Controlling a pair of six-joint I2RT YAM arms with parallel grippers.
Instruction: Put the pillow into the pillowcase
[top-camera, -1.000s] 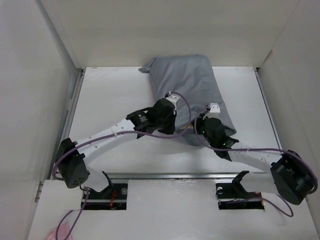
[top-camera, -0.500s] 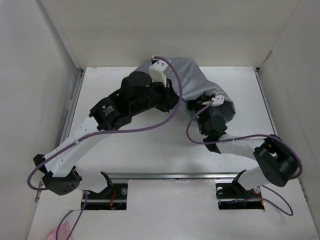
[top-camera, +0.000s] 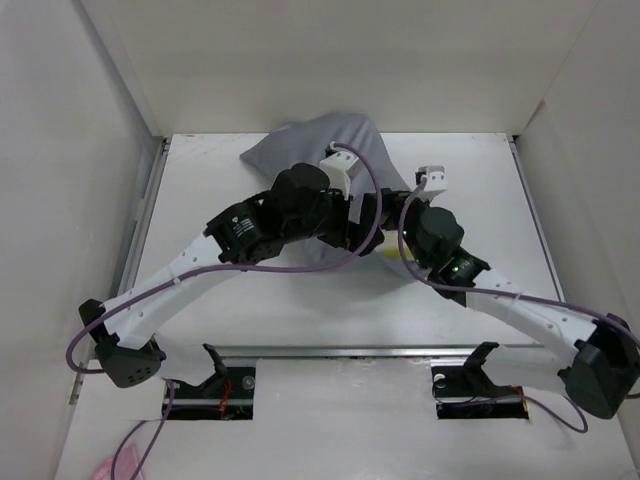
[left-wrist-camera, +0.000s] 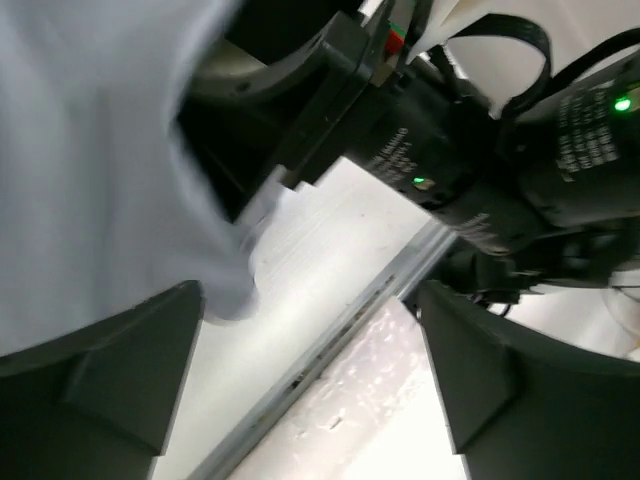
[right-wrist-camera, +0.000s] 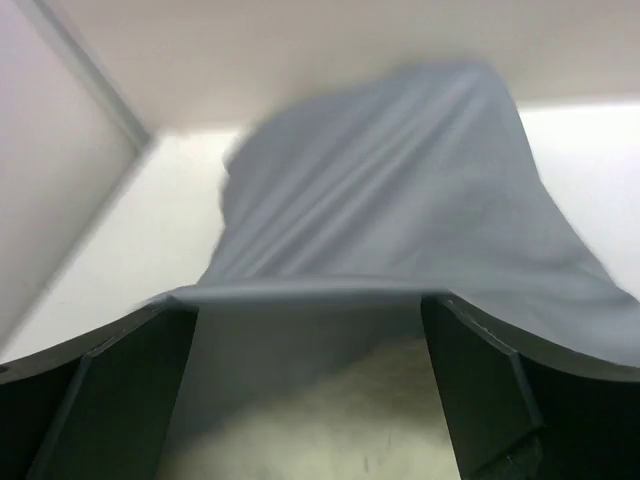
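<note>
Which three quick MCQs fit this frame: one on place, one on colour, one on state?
1. Where does the wrinkly grey fabric pillowcase lie on the white table?
A. At the near edge, by the arm bases
B. At the far edge
C. Off the table

2. What colour is the foam pillow peeking out at the pillowcase's near end?
A. Red
B. Yellow
C. Blue

3. How does the left end effector stand?
A. Shut on fabric
B. Out of view
C. Open

Key: 1 B, the top view shows it bunched at the far edge; 2 B, a yellow sliver shows just below the grey fabric; 3 C, the left wrist view shows its fingers wide apart with bare table between them.
</note>
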